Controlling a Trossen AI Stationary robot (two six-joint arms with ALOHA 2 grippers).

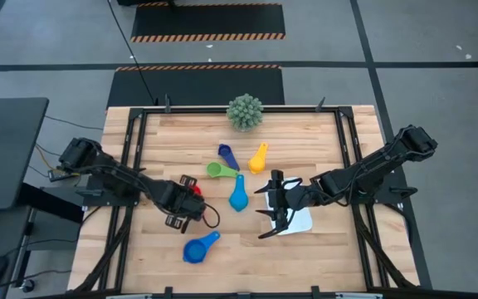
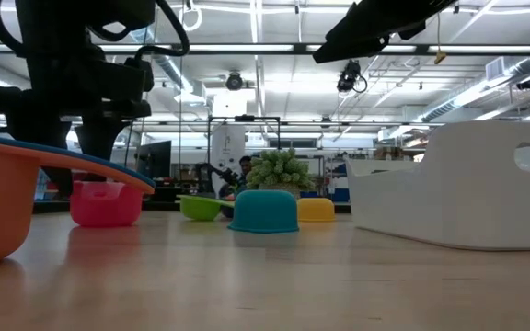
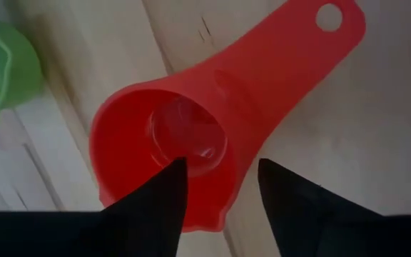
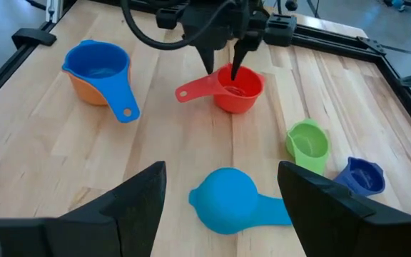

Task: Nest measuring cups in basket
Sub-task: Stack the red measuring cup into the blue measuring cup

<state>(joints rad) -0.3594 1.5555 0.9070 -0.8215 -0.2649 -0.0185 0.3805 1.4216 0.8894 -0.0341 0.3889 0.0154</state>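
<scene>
Left gripper (image 3: pixel 216 189): open, fingers straddling rim of red plastic measuring cup (image 3: pixel 191 143) directly below; handle pointing away

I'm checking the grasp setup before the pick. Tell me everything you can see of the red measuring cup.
The red measuring cup is glossy plastic: a round bowl with a short flat handle ending in a hanging hole. It stands upright and empty on the wooden table, near the green cup but apart from it. The left end effector hangs open over it, fingertips straddling the bowl's rim, one inside and one outside. Whether they touch it, I cannot tell.
</scene>
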